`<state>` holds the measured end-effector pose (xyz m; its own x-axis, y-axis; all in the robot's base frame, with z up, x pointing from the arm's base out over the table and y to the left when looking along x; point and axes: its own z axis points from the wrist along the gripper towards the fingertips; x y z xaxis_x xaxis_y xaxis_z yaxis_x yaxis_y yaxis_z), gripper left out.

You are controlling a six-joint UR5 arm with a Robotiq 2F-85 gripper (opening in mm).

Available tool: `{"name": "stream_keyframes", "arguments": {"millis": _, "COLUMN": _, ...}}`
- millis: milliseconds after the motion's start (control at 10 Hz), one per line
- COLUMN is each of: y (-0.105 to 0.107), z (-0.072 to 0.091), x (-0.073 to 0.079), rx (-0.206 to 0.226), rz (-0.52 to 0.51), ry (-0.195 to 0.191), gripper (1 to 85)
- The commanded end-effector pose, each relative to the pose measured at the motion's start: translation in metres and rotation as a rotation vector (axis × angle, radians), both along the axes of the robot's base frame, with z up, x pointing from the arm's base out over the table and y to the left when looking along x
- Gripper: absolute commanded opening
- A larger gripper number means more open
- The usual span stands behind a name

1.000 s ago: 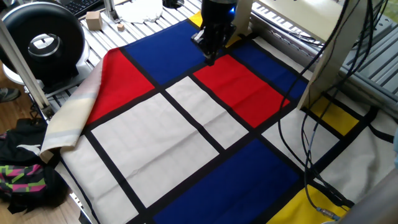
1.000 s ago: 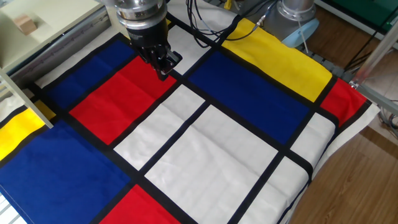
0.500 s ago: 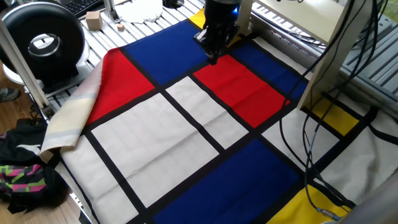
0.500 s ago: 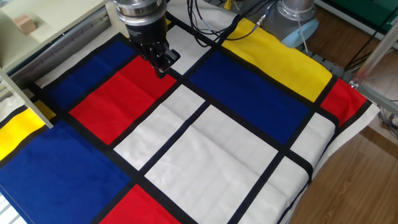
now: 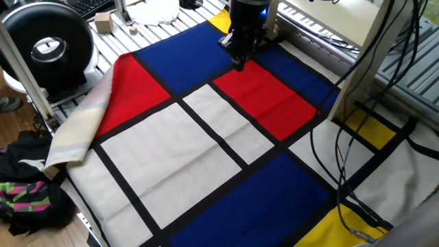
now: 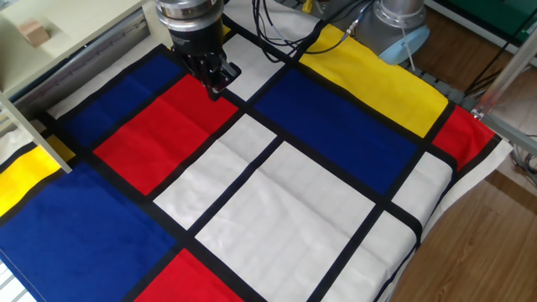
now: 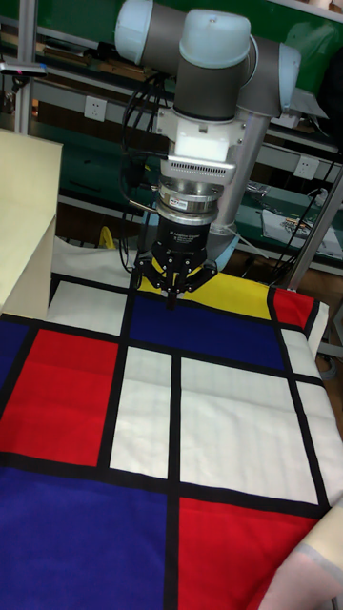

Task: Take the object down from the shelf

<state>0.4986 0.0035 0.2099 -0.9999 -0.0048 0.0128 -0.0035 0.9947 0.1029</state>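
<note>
Since a second ago the gripper has drifted a little toward the shelf side of the table, hanging well above the checkered cloth near the edge of a red panel; its fingers are pressed together to a point, clenched on nothing. The object sits on the shelf's flat board, well apart from the gripper; a larger pale cube lies on the slatted table beyond the cloth.
</note>
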Motion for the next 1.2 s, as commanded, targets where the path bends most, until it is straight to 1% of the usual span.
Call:
{"name": "stream_keyframes", "arguments": {"millis": 0, "y": 0.001, "z": 0.0, "x": 0.0, "rx": 0.012, "rz": 0.019, "ry": -0.001, "gripper": 1.0}}
{"name": "stream_keyframes", "arguments": {"millis": 100, "y": 0.001, "z": 0.0, "x": -0.001, "rx": 0.009, "rz": 0.016, "ry": 0.003, "gripper": 1.0}}
{"name": "stream_keyframes", "arguments": {"millis": 200, "y": 0.001, "z": 0.0, "x": -0.005, "rx": 0.011, "rz": -0.009, "ry": 0.019, "gripper": 1.0}}
{"name": "stream_keyframes", "arguments": {"millis": 300, "y": -0.003, "z": 0.0, "x": -0.004, "rx": -0.004, "rz": -0.02, "ry": 0.015, "gripper": 1.0}}
{"name": "stream_keyframes", "arguments": {"millis": 400, "y": -0.004, "z": 0.0, "x": -0.002, "rx": -0.009, "rz": -0.03, "ry": 0.01, "gripper": 1.0}}
{"name": "stream_keyframes", "arguments": {"millis": 600, "y": 0.002, "z": 0.0, "x": 0.012, "rx": 0.013, "rz": -0.043, "ry": -0.044, "gripper": 1.0}}
{"name": "stream_keyframes", "arguments": {"millis": 700, "y": 0.002, "z": 0.001, "x": 0.016, "rx": 0.015, "rz": -0.05, "ry": -0.057, "gripper": 1.0}}
{"name": "stream_keyframes", "arguments": {"millis": 800, "y": 0.005, "z": 0.001, "x": 0.019, "rx": 0.028, "rz": -0.055, "ry": -0.069, "gripper": 1.0}}
{"name": "stream_keyframes", "arguments": {"millis": 900, "y": 0.005, "z": 0.001, "x": 0.021, "rx": 0.025, "rz": -0.054, "ry": -0.075, "gripper": 1.0}}
{"name": "stream_keyframes", "arguments": {"millis": 1000, "y": 0.003, "z": 0.001, "x": 0.02, "rx": 0.02, "rz": -0.025, "ry": -0.077, "gripper": 1.0}}
{"name": "stream_keyframes", "arguments": {"millis": 1100, "y": 0.005, "z": 0.001, "x": 0.015, "rx": 0.027, "rz": 0.003, "ry": -0.059, "gripper": 3.0}}
